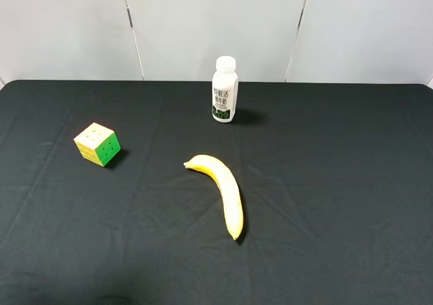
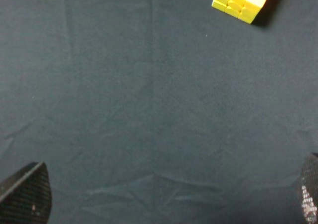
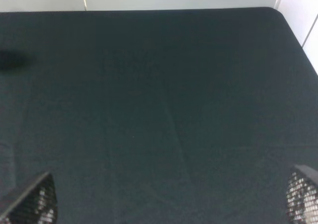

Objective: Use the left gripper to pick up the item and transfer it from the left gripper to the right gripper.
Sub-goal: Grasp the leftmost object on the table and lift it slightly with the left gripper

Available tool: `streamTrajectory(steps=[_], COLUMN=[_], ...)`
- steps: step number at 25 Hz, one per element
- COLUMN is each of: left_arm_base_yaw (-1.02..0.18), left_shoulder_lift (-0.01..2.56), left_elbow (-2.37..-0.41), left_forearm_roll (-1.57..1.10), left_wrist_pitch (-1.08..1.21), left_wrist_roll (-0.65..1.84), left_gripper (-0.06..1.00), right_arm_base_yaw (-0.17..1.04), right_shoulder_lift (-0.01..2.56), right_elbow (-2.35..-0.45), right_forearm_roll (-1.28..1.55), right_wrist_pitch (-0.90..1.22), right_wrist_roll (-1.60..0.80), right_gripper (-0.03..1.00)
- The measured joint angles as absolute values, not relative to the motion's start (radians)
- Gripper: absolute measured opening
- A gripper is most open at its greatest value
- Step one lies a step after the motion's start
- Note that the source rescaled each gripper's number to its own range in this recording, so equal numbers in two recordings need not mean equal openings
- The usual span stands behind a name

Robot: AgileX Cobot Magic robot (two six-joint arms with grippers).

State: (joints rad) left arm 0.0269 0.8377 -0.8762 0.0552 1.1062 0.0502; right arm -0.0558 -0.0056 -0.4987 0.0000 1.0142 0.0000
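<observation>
The puzzle cube (image 1: 98, 144) sits on the black-clothed desk (image 1: 325, 203) in the left-middle of the exterior view. It is untouched, and one of its upright edges is turned toward the camera. A banana (image 1: 220, 186) lies near the centre of the frame, and a white bottle (image 1: 224, 89) stands upright behind it at upper centre. Both are well apart from the cube.

Neither arm shows in the exterior view. In its own wrist view the left tool (image 2: 168, 194) is released, with its fingertips wide apart and only bare cloth between them. The cube shows there only in part, cut by the frame edge and well away from the fingertips, so the pick has not yet begun. The right tool (image 3: 167, 196) is released too, over bare cloth with nothing between its fingertips.

The main risk is probably the cube's turned pose. If the left tool comes down without matching that angle, its fingers would meet edges rather than flat faces, and the smooth plastic could twist or squirt out. The cube's layers may also rotate under an off-centre squeeze.

A grasp that is too low could pinch the wrinkled cloth. At the handover, a grip that covers most of the cube would leave the right tool little free surface. Letting go early would then drop the cube.
</observation>
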Motion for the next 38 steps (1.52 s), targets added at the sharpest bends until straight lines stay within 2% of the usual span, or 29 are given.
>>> streamTrajectory(steps=[13, 18, 29, 38], left_arm_base_yaw=[0.027, 0.015, -0.165, -0.243], left_shoulder_lift=[1.246, 1.391, 1.755, 1.938], left_elbow=[-0.876, -0.935, -1.167, -1.278], left_forearm_roll=[-0.030, -0.033, 0.018, 0.031], left_wrist_pitch=[0.936, 0.904, 0.852, 0.823], left_wrist_roll=[0.183, 0.230, 0.243, 0.245], left_gripper=[1.00, 1.00, 1.00, 1.00], right_arm_base_yaw=[-0.056, -0.056, -0.056, -0.056], right_shoulder_lift=[-0.006, -0.006, -0.006, -0.006], right_elbow=[-0.499, -0.499, -0.499, -0.499], right_forearm_roll=[0.000, 0.000, 0.000, 0.000], right_wrist_pitch=[1.015, 1.015, 1.015, 1.014], right_wrist_roll=[0.000, 0.000, 0.000, 0.000], right_gripper=[1.00, 1.00, 1.00, 1.00])
